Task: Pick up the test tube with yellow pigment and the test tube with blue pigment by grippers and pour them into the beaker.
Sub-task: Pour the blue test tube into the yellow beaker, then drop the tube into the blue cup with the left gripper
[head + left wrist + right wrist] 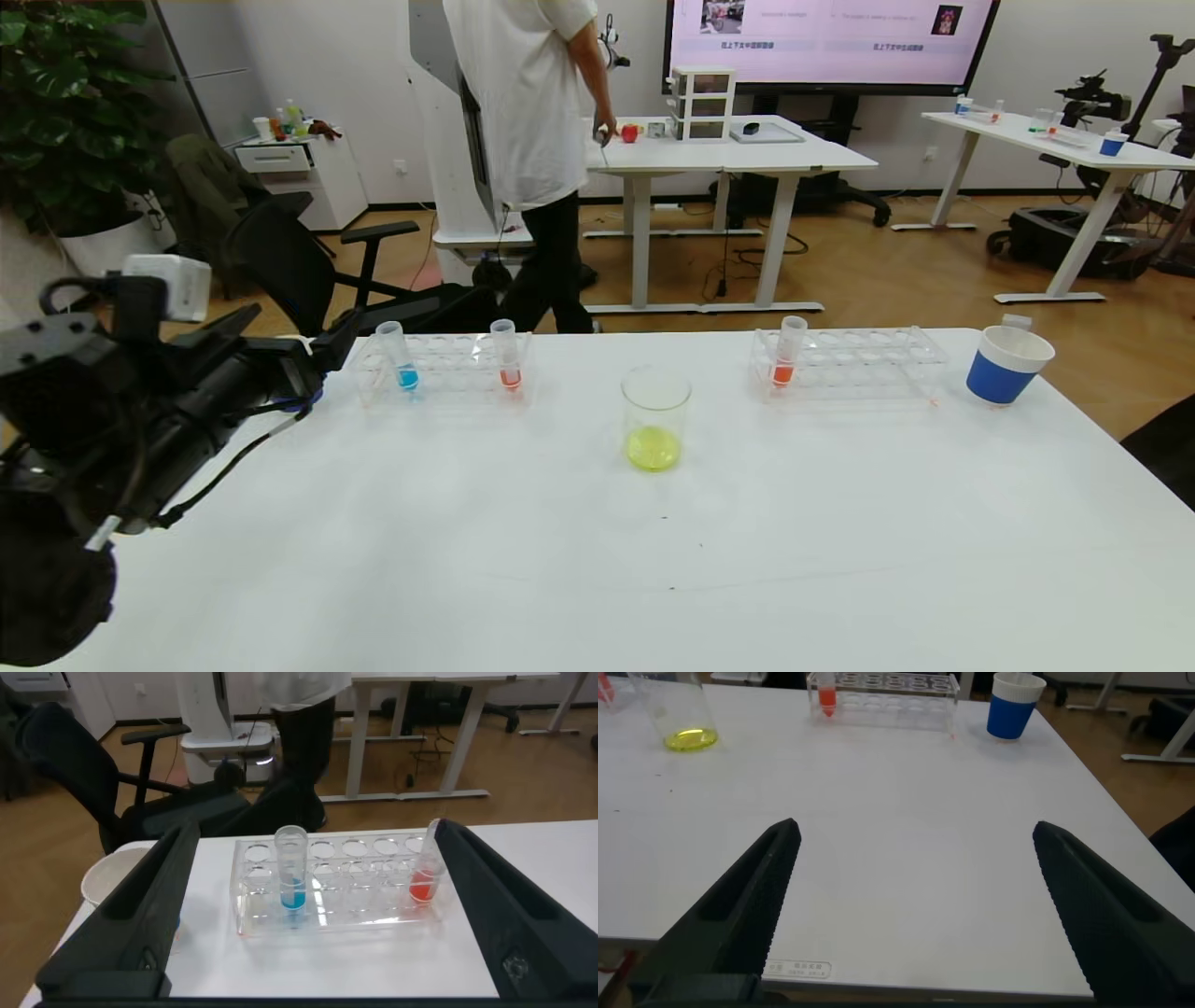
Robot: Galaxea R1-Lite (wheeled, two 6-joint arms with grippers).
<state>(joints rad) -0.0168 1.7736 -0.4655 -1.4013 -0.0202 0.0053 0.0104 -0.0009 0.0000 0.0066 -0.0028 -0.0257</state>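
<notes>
The test tube with blue pigment point(403, 362) stands upright in the left clear rack point(448, 373). It also shows in the left wrist view point(291, 879). My left gripper point(301, 334) is open just left of that rack; in its wrist view the left gripper point(316, 833) frames the rack, along with the blue tube. The beaker point(655, 415) stands mid-table with yellow liquid at its bottom, and also shows in the right wrist view point(677, 714). The test tube with yellow pigment is out of view. My right gripper point(917, 829) is open and empty above the table's front part.
An orange-red tube point(507, 359) shares the left rack. A second rack point(854, 362) holds another orange-red tube point(787, 355). A blue-and-white paper cup point(1006, 366) stands at the far right. A white cup point(112, 873) sits left of the left rack. A person stands behind the table.
</notes>
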